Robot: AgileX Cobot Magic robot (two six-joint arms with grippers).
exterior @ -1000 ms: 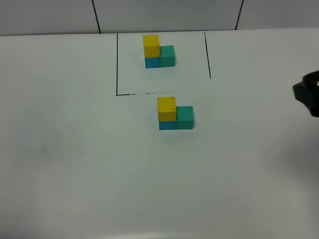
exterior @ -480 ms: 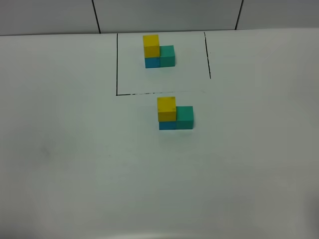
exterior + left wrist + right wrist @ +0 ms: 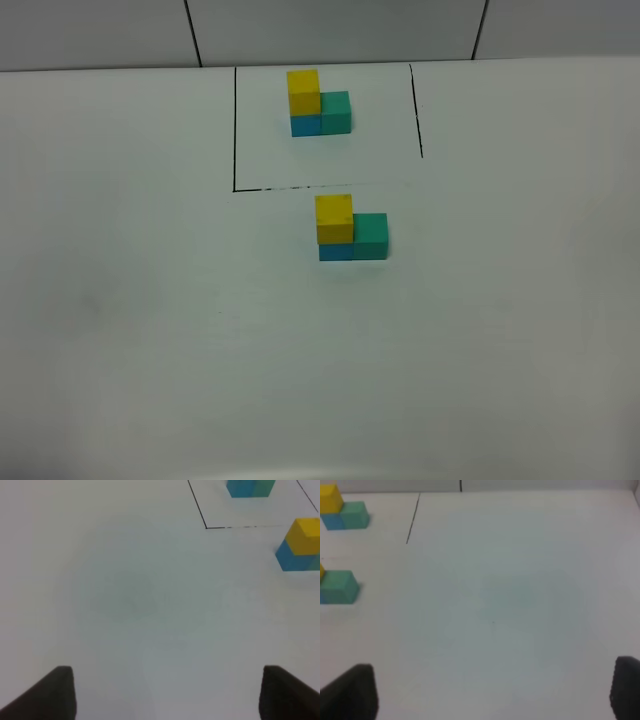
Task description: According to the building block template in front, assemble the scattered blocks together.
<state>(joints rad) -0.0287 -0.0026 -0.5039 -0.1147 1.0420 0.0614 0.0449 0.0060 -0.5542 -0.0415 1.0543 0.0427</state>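
A flat matte white worktop (image 3: 150, 300) carries everything. Near its far edge, thin black lines (image 3: 235, 130) mark an open rectangle; inside it sits a small joined group of cubes (image 3: 318, 105), yellow on blue with teal-green alongside. Just outside the rectangle's near line sits a larger-looking group (image 3: 351, 232) in the same arrangement.
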